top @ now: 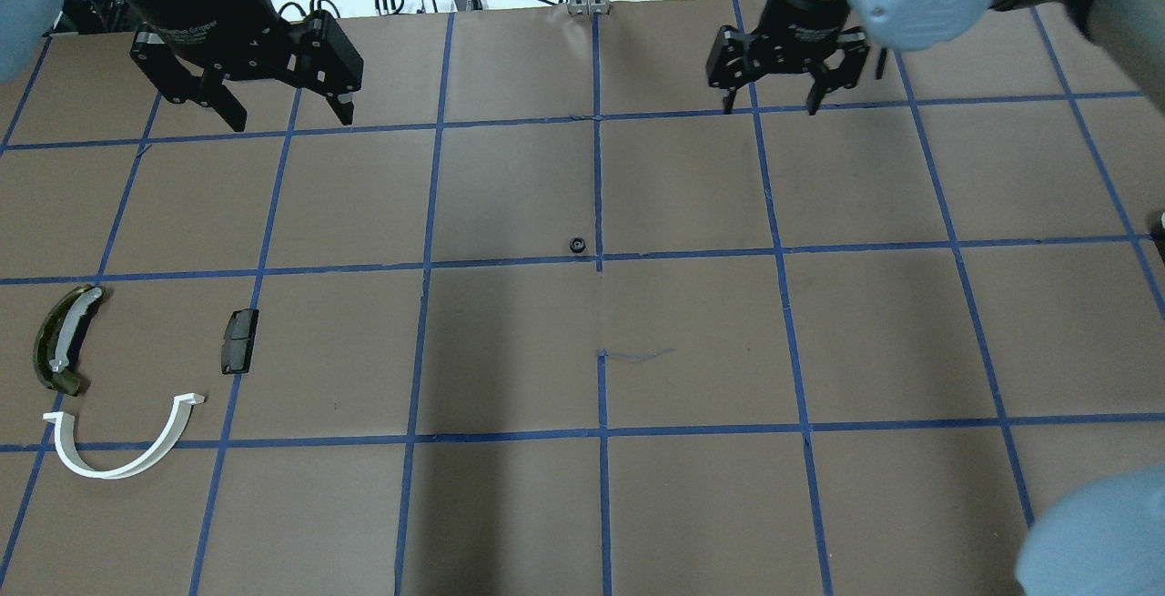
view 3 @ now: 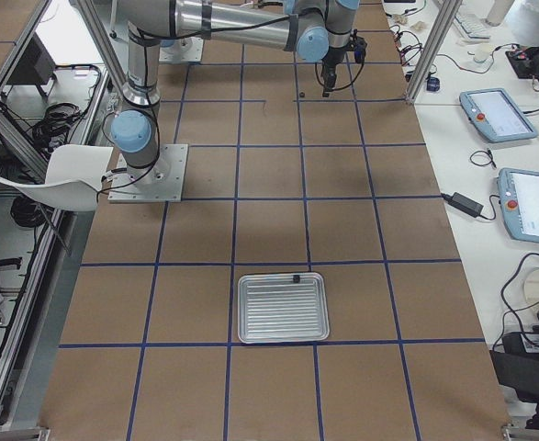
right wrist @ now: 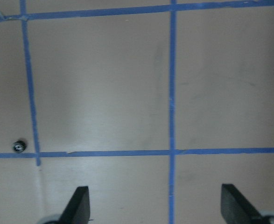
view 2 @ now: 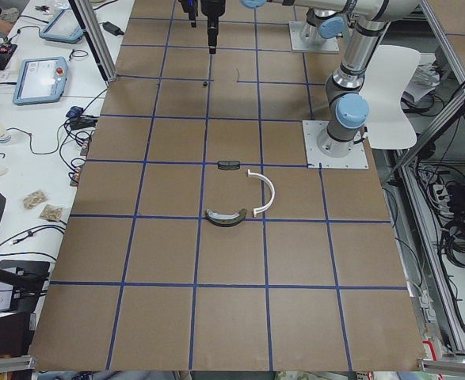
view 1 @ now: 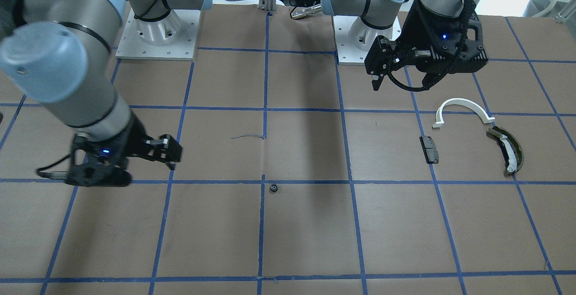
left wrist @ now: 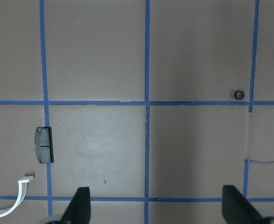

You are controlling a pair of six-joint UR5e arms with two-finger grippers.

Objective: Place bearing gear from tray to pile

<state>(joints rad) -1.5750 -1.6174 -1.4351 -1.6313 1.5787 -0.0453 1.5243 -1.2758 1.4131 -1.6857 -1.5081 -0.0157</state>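
Two grippers hang above the brown table (top: 510,177), both spread wide with nothing between their fingers. The left gripper (top: 288,121) is over the far left of the overhead view, the right gripper (top: 770,109) over the far right-centre.

The bearing gear (top: 576,244), a small black toothed ring, lies flat on the table just beside a crossing of blue tape lines. It is between the two arms and apart from both. In the left wrist view it lies ahead of the fingers, in line with the view's right finger. In the right wrist view it lies ahead and outside the view's left finger.

The tray (view 3: 283,312), a ribbed metal one, sits on the robot's right end of the table, well apart from the gear. A small dark object sits at its rim, too small to identify.

The pile (view 2: 230,216) lies on the robot's left: a white half-ring arc (view 1: 460,102), an olive-green curved piece (top: 55,341) with a white insert, and a black block (top: 239,341), none of them touching.
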